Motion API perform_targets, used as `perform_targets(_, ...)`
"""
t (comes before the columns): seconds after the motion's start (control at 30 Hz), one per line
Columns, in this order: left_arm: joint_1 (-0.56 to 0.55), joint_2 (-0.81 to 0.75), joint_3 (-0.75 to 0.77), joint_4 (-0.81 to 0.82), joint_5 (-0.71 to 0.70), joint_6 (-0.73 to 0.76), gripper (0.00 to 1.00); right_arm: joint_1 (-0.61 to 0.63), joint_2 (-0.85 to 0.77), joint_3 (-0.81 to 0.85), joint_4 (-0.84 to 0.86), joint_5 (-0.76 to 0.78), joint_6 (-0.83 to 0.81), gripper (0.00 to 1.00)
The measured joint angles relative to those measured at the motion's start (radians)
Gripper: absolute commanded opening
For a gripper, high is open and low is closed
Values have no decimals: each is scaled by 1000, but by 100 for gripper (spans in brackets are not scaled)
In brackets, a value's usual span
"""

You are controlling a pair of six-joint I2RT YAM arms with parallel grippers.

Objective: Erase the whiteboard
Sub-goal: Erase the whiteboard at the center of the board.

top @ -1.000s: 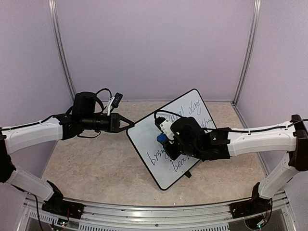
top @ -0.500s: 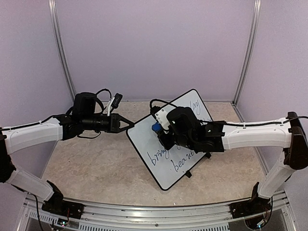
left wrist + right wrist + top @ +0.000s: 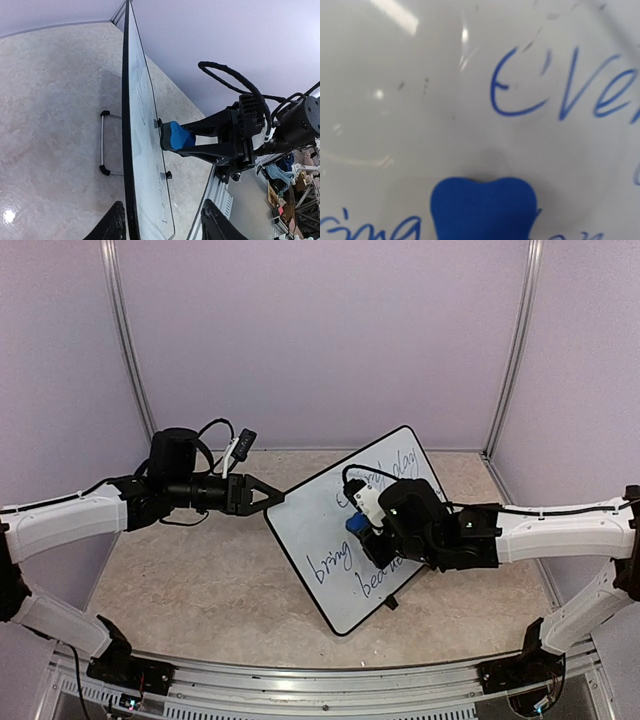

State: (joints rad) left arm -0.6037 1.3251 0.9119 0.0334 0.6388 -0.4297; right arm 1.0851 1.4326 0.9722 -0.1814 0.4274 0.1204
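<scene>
Beige stone-look tabletop (image 3: 190, 580) carries the whiteboard (image 3: 315, 525), which sits diagonally at frame centre, propped on a wire stand (image 3: 102, 142), with blue writing across its middle and lower part. The left gripper (image 3: 272, 497) sits at the board's left corner, fingers (image 3: 114, 225) apart astride the black rim without pinching it. The right gripper (image 3: 189, 141) is clamped on a blue eraser (image 3: 175, 136) pressed to the board face. The panel is likely light, stiff and slick, so it could skid or tip under wiping. The rim at that corner looks the soundest hold. Lilac walls (image 3: 320, 340) stand behind.
</scene>
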Motion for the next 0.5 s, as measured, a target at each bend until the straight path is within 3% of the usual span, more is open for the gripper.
perform_targets(0.2, -3, -8, 144, -103, -68, 41, 75, -4, -65, 2, -1, 13, -20, 25)
perform_targets(0.5, -13, 188, 520, -243, -125, 104, 77, -53, -121, 2, 15, 26, -54, 26)
